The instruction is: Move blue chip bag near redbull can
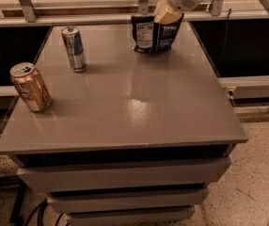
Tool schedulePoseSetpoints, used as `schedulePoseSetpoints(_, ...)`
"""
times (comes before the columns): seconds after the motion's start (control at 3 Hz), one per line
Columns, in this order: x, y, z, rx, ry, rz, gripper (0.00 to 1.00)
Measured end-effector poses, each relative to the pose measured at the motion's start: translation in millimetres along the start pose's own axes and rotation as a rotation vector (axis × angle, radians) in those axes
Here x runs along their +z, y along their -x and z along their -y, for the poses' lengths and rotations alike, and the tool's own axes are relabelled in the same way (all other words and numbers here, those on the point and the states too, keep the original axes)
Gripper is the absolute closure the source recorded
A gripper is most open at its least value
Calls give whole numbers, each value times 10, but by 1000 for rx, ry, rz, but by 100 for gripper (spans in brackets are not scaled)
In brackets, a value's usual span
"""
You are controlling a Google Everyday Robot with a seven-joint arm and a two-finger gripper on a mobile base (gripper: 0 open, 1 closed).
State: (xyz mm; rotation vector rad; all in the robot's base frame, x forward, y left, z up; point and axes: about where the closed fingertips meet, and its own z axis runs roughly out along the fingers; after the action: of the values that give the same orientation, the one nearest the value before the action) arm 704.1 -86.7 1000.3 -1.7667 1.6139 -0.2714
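The blue chip bag (154, 33) is dark navy with white lettering and a white label panel. It hangs upright at the far edge of the grey table (125, 93), its bottom at or just above the surface. My gripper (166, 16) is shut on the bag's top right corner, coming down from the white arm at the top. The redbull can (74, 49), slim, blue and silver, stands upright at the far left of the table, well to the left of the bag.
A wider gold can (30, 87) stands upright near the table's left edge. A metal rail (125, 18) with uprights runs behind the table. Drawers (125, 178) sit below the tabletop. Speckled floor lies to the right.
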Motion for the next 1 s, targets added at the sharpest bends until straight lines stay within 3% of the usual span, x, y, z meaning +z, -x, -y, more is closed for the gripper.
schedulePoseSetpoints(1.0, 218, 770, -140, -157, 101, 162, 100)
